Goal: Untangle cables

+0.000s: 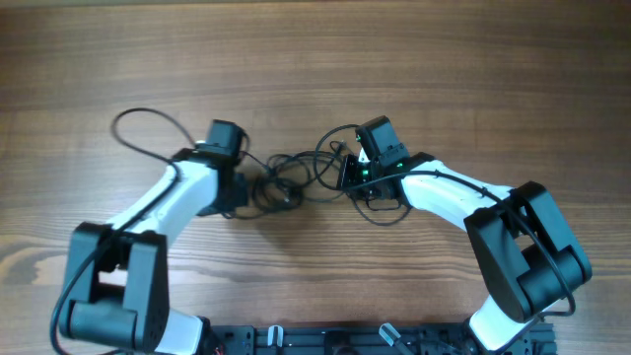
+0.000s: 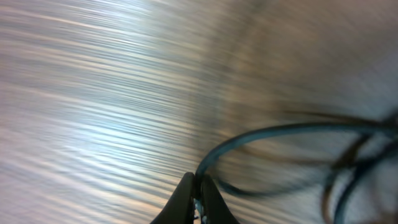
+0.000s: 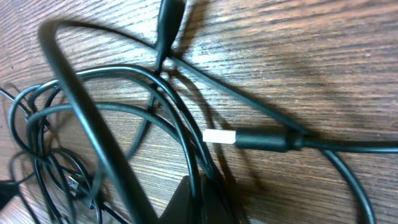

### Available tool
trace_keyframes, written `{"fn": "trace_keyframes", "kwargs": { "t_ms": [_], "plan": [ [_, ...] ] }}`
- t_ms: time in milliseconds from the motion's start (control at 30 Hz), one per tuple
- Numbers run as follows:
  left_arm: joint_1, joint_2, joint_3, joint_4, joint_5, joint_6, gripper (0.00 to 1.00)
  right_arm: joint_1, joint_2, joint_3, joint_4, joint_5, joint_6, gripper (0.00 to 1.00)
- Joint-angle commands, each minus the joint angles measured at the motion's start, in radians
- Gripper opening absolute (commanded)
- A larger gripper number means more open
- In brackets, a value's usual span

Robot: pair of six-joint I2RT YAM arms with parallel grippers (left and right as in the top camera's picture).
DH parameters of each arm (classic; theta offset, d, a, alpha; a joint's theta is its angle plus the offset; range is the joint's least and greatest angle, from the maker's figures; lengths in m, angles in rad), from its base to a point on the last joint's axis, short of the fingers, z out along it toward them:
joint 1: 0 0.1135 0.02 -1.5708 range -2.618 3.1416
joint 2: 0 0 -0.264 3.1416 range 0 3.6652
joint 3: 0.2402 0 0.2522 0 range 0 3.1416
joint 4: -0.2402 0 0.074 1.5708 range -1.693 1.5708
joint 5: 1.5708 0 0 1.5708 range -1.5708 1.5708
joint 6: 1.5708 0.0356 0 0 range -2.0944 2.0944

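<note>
A tangle of thin black cables (image 1: 286, 182) lies mid-table between my two grippers, with a loop (image 1: 148, 128) running out to the left and another (image 1: 385, 212) under the right arm. My left gripper (image 1: 240, 187) is shut on a black cable strand (image 2: 261, 134); its jaws (image 2: 198, 186) pinch it, and the view is blurred. My right gripper (image 1: 352, 177) is shut on a black cable strand (image 3: 180, 118) at the tangle's right side; its jaws (image 3: 200, 186) show it. A plug with a white tip (image 3: 219, 137) lies beside them.
The wooden table (image 1: 315, 59) surrounds the tangle. The arms' bases and a black rail (image 1: 335, 340) stand at the front edge.
</note>
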Motion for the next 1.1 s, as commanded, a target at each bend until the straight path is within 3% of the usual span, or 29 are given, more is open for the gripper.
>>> {"fn": "trace_keyframes", "kwargs": {
  "t_ms": [0, 167, 400, 567, 767, 933, 1067],
  "plan": [
    [0.114, -0.054, -0.011, 0.001, -0.071, -0.08, 0.05, -0.015, 0.019, -0.013, -0.031, 0.05, 0.025, 0.05],
    [0.22, -0.082, -0.002, 0.007, -0.066, -0.103, 0.06, -0.016, 0.019, -0.013, -0.032, 0.05, 0.025, 0.04],
    [0.291, -0.132, 0.045, 0.01, 0.053, -0.105, 0.08, -0.016, 0.019, -0.013, -0.032, 0.05, 0.025, 0.04],
    [0.292, -0.188, 0.087, 0.05, 0.323, 0.003, 0.17, -0.016, 0.019, -0.013, -0.032, 0.05, 0.025, 0.04],
    [0.275, -0.229, 0.092, 0.098, 0.674, 0.003, 0.32, -0.016, 0.019, -0.013, -0.032, 0.05, 0.025, 0.05],
    [0.206, -0.217, 0.086, 0.014, 0.6, 0.003, 0.35, -0.016, 0.019, -0.013, -0.031, 0.05, 0.025, 0.05],
    [0.114, -0.193, 0.067, 0.013, 0.481, 0.054, 0.45, -0.016, 0.019, -0.013, -0.031, 0.05, 0.025, 0.05]
  ]
}}
